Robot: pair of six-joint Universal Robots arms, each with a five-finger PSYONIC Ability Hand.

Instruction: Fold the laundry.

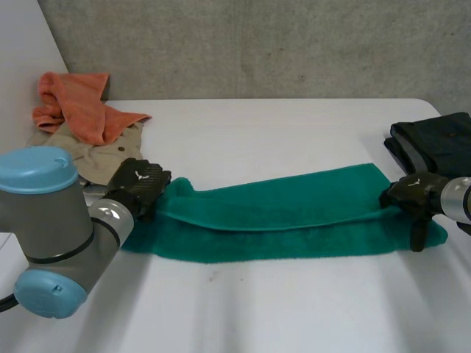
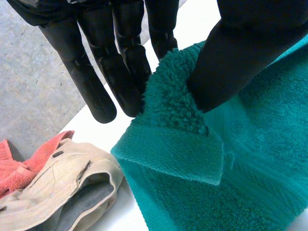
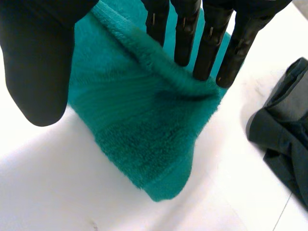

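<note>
White table [image 1: 294, 132], bare grey wall [image 1: 257, 44] behind. The green towel [image 1: 280, 220] lies mid-table, folded lengthwise, its long axis running nine o'clock to three, the three o'clock end a touch farther back. The left hand [image 1: 140, 187] is on the nine o'clock end, fingers [image 2: 125, 72] and thumb [image 2: 226, 62] pinching the corner. The right hand [image 1: 412, 195] is at the other end, straight fingers [image 3: 207, 43] tipping a raised fold, thumb [image 3: 38, 67] spread clear. Orange cloth [image 1: 81, 107] and beige garment [image 1: 110, 151] lie at ten, dark garment [image 1: 441, 140] at two.

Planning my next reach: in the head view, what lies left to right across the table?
Crumpled orange cloth → black left hand → long teal terry towel → black right hand → dark grey garment.
</note>
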